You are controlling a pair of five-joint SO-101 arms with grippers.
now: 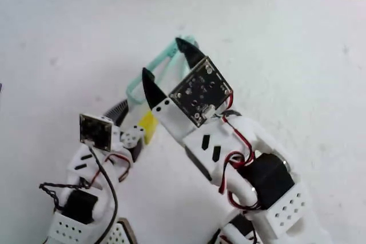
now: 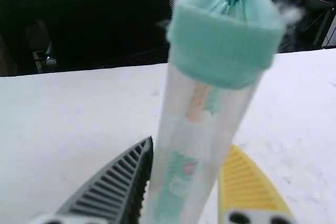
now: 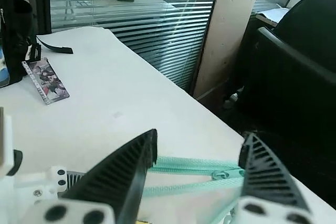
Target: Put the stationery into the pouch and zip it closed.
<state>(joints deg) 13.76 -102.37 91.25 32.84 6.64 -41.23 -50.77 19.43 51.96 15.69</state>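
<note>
Finding my right gripper wide open astride the pouch at its far zipper end; my left gripper clamps the near end.

The left gripper clamps; the right gripper gapes.

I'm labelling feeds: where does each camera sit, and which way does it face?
High: over the table, looking down on left gripper, right gripper and pouch.
Left wrist: on the left arm, facing along the left gripper, shut on the pouch.
Right wrist: on the right arm, facing past the open right gripper to the zipper.
Shared: all show the pouch.
</note>
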